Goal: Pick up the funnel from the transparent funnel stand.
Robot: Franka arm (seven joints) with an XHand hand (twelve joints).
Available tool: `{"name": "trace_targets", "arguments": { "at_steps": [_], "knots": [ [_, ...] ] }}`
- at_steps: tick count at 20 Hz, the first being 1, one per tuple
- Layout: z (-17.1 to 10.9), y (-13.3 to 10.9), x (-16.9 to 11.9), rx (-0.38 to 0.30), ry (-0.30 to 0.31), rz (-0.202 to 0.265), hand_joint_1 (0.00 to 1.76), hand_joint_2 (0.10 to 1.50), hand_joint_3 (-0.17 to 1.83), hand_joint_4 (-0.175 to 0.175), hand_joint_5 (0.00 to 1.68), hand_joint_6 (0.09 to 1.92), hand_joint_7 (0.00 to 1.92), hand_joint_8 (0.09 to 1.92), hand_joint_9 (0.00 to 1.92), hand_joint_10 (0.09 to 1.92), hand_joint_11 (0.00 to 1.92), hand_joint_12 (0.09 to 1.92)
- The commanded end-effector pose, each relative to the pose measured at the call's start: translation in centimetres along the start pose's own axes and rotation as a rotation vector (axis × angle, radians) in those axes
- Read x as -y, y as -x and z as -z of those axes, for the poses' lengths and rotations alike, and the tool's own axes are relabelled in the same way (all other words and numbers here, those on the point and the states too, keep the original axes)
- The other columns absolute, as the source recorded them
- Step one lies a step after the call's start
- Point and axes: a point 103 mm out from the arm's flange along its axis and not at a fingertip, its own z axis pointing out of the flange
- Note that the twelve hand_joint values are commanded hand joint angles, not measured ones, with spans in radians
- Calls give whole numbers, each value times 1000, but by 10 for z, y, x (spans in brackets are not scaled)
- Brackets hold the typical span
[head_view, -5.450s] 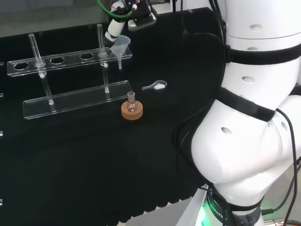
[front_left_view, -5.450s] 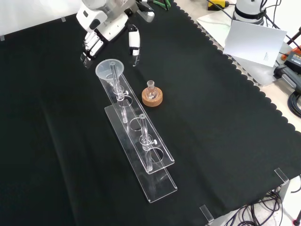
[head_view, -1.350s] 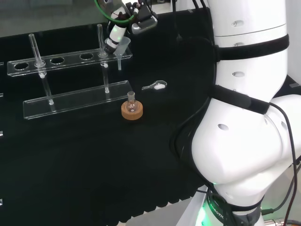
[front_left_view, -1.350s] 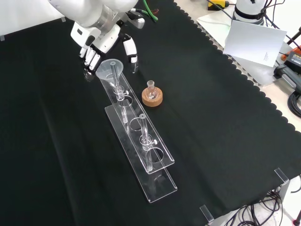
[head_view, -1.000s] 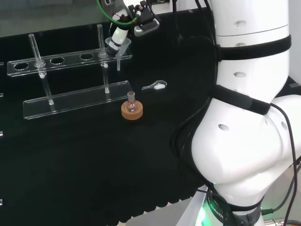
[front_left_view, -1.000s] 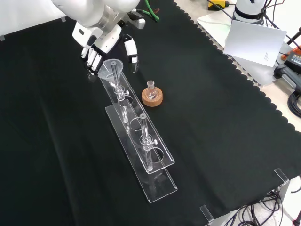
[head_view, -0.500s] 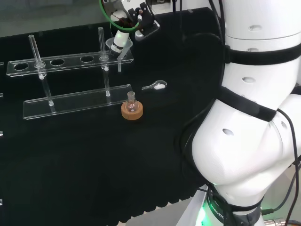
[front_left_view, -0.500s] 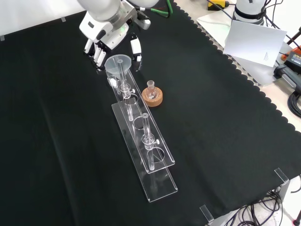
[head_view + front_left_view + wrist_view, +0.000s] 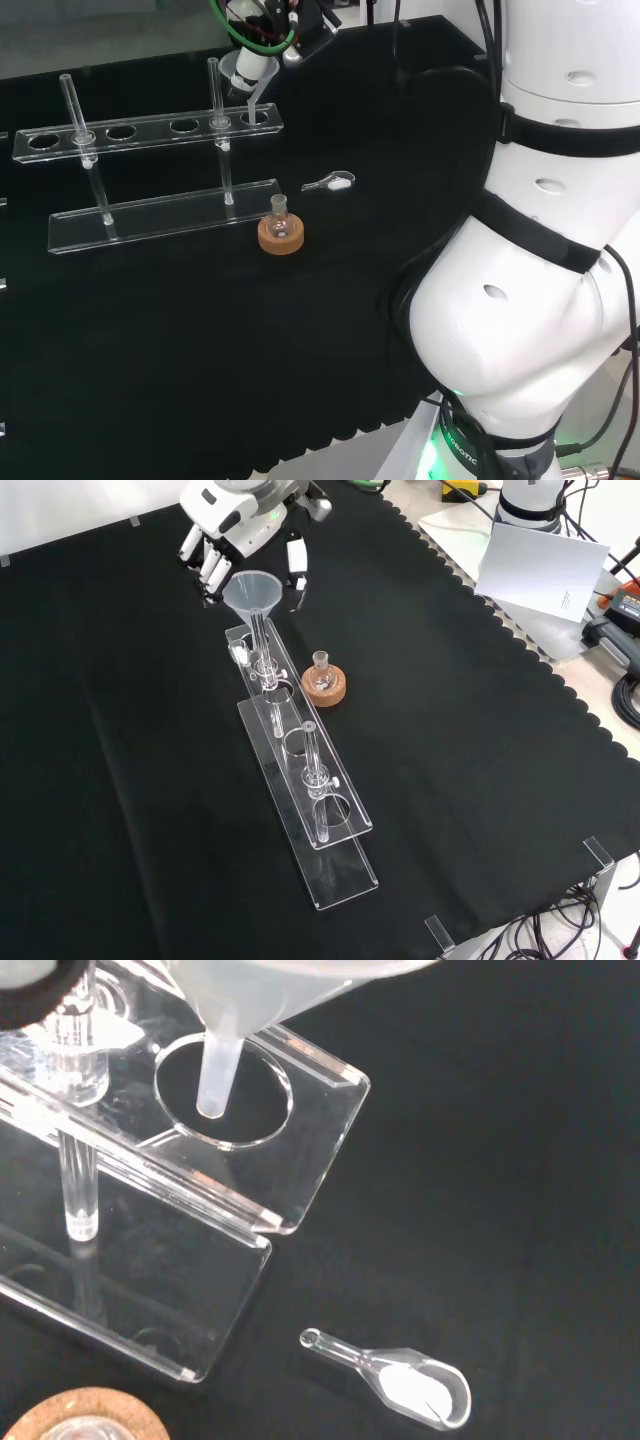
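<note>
A: Where is the funnel (image 9: 251, 590) right now?

B: Between the fingers (image 9: 297, 563) of the hand (image 9: 240, 518). In the front view they curl round its rim from both sides, so the hand has hold of it. The cone sits just below the palm.

A: Is it clear of the transparent funnel stand (image 9: 300, 790)?

B: Nearly, I'd judge. In the wrist view the funnel's spout (image 9: 217, 1070) hangs over the round end hole (image 9: 224, 1095) of the upper plate, with its tip at about the level of the hole; I can't tell whether it is fully out.

A: So which step is this?

B: The lift, as I read it. The grasp looks made and the funnel is raised off its seat.

A: What does the next move call for?

B: Probably a straight rise, keeping the spout centred in the hole so it doesn't catch the edge and drag the stand. The upright rod (image 9: 262, 640) stands just beside the fingers, so any sideways drift toward it risks a knock.

A: Anything else close?

B: A small flask on a cork ring (image 9: 324, 687) and a clear scoop (image 9: 400, 1383) lie on the tabletop (image 9: 480, 740), apart from the fingers.
</note>
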Motion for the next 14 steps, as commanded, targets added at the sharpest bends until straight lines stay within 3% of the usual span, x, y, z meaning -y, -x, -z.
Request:
{"name": "trace_targets", "arguments": {
  "at_steps": [1, 14],
  "knots": [
    [19, 2, 37, 12, -9, -48, 834, 667, 507, 7, 754, 894, 855, 972, 1148, 655, 471, 1323],
    [18, 0, 110, 5, -11, -139, 832, 657, 530, 11, 751, 896, 849, 958, 1156, 657, 470, 1325]
  ]
}}
